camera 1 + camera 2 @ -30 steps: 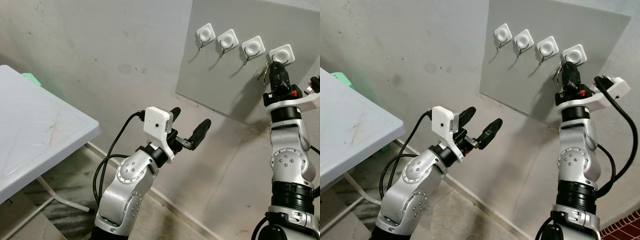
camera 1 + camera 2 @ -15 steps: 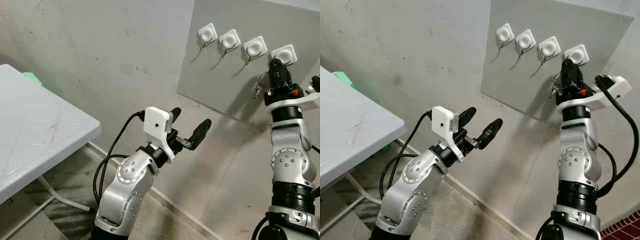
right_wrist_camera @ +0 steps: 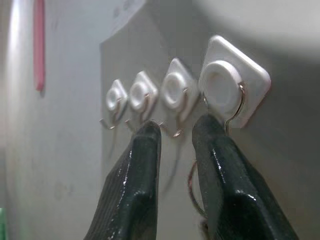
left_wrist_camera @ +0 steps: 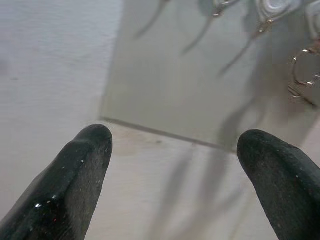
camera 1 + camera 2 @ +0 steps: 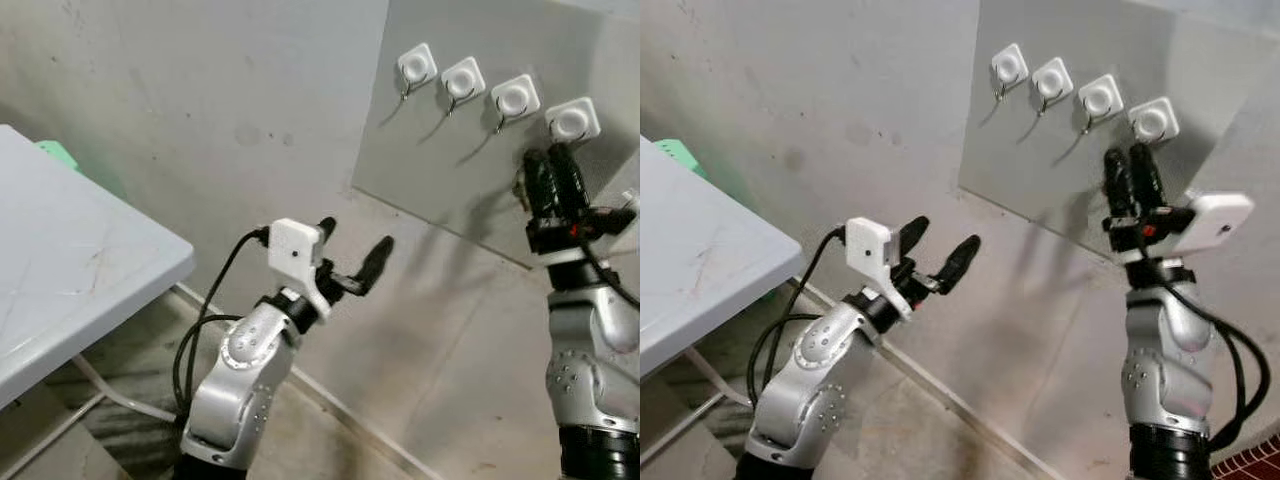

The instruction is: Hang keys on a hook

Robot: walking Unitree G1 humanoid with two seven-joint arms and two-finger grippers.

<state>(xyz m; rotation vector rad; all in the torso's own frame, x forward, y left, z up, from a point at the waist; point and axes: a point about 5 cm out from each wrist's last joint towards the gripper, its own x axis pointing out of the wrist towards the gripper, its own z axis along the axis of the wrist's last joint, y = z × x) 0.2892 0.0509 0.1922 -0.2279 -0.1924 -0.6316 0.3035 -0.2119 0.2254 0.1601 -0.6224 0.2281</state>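
Right wrist view shows the right claw [image 3: 172, 132] just under the end hook [image 3: 235, 112], the rightmost of four white hooks on the grey board [image 5: 440, 170]. Its two fingers sit a narrow gap apart and grip nothing I can see. The keys [image 3: 196, 197] show as a thin ring hanging below that hook, partly behind one finger, so I cannot tell for certain whether the ring sits on the wire or only rests against it.

The risk, as I judge it: the fingers are so near the ring that drawing away could snag it and pull it off the hook, or nudge the wire so the keys slip and drop to the floor. A ring only half seated would fall by itself.

The keys [image 4: 302, 80] hang with their long axis roughly vertical, ring end up toward the hook and blades down, lying close to the board.

The left claw [image 5: 352, 262] is held in front of the wall, fingers wide apart and empty, beside the desk [image 5: 60, 270].
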